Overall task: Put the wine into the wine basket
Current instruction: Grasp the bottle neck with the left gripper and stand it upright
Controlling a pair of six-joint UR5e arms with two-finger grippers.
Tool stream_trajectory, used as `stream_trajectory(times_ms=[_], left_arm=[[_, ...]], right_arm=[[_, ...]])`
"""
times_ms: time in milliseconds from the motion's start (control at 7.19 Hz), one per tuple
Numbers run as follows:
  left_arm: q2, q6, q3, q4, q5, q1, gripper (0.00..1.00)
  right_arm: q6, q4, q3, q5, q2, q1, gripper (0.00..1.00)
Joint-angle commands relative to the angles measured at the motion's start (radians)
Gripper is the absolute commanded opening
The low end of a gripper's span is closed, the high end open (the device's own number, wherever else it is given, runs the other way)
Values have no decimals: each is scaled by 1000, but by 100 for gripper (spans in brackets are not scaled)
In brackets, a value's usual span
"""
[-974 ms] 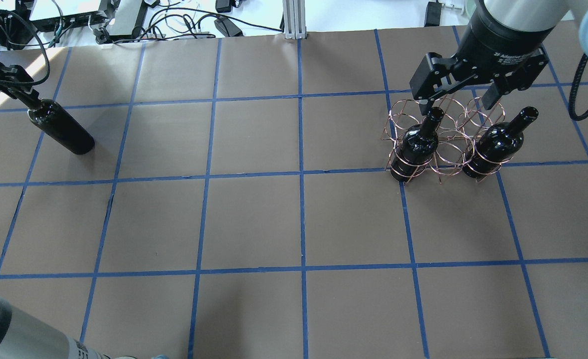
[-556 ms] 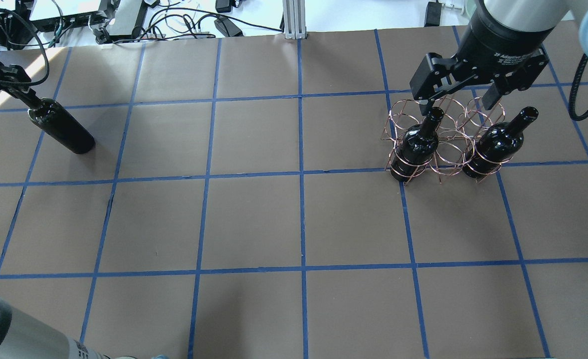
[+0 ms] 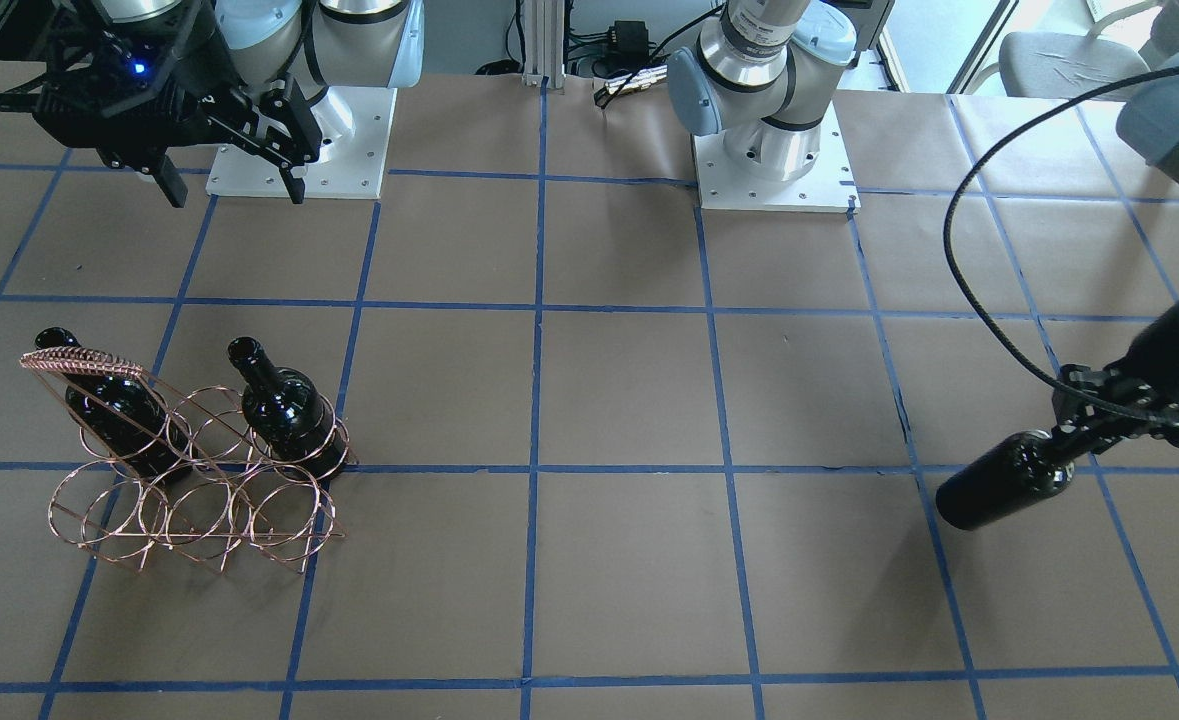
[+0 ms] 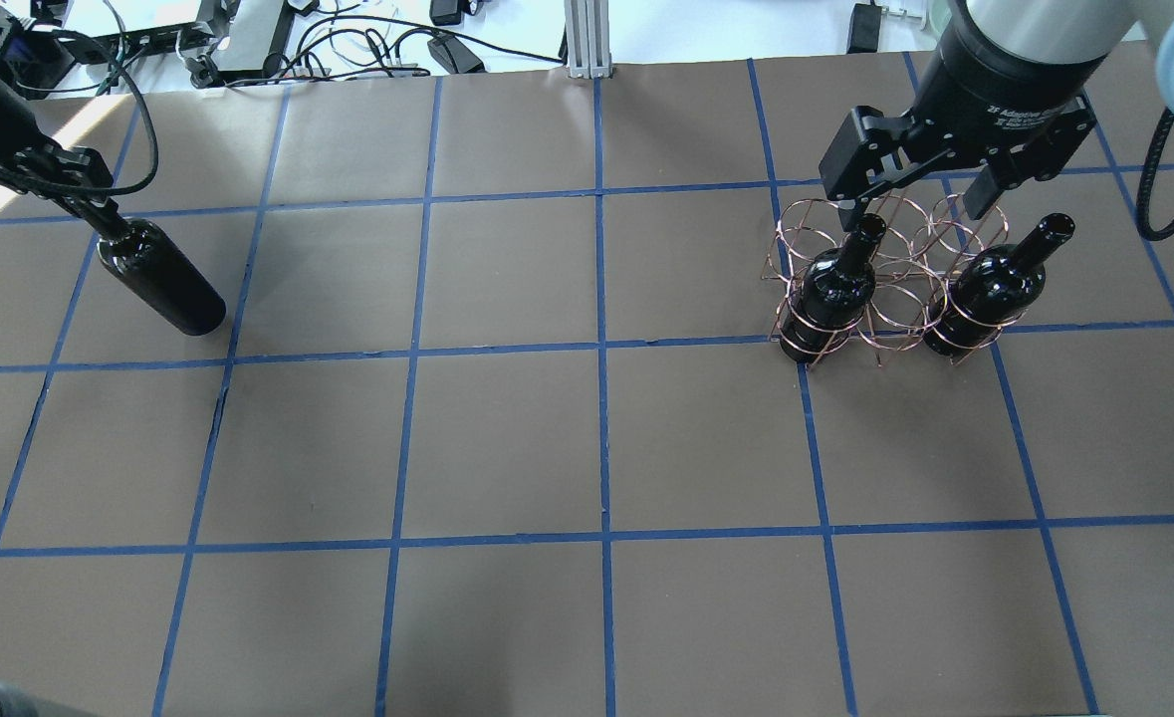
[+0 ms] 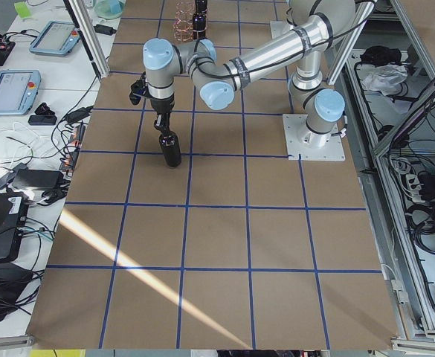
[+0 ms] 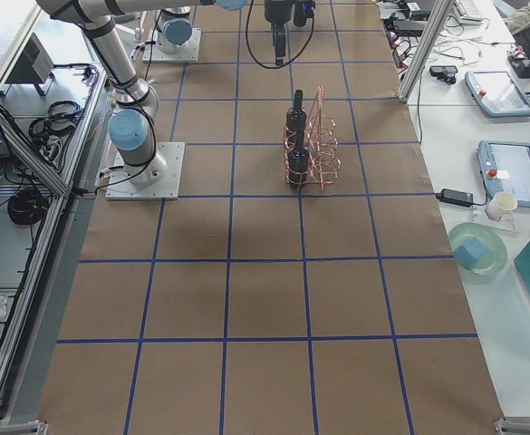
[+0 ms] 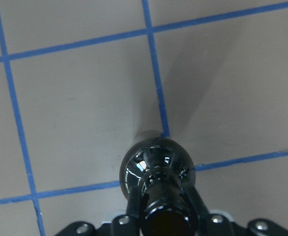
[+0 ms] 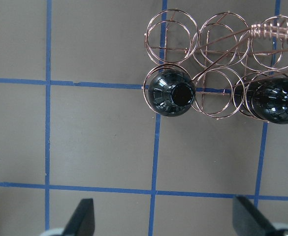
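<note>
The left claw [image 4: 99, 211] is clamped on the slim neck of the wine [image 4: 166, 294], its fingers pressed against the glass on either side just under the lipped mouth, as the left wrist view shows. The bottle hangs below the claw with its base toward the counter [image 4: 507, 448]. Whether that base touches the brown paper cannot be told. It is at the robot's left end of the counter, over a crossing of the blue tape lines, well apart from the wine basket [image 3: 84, 357].

The right claw [image 4: 913, 209] is spread wide with nothing between its fingers, and it hovers above the basket at the robot's right end. Beneath it the copper wire basket stands on the counter, and its braided handle arches over the rings. Two more bottles [image 4: 830, 294] [image 4: 985, 289] stand upright in the two end rings of the row nearer the robot, their necks rising clear of the wire.
</note>
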Motion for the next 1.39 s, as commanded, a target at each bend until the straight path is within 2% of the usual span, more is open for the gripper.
stream_trajectory(times_ms=[0, 417, 556, 834, 1252], left_arm=[[150, -213, -151, -1, 13, -118, 0], [251, -749, -228, -7, 54, -501, 0], [261, -837, -245, -7, 54, -585, 0], [244, -939, -311, -15, 48, -698, 0], [259, -923, -314, -13, 37, -719, 0]], right_arm=[[-2, 0, 0, 1, 0, 0, 100], [-5, 0, 0, 1, 0, 0, 100], [-8, 0, 0, -6, 0, 0, 100], [-6, 0, 0, -4, 0, 0, 100], [-5, 0, 0, -3, 0, 0, 100]])
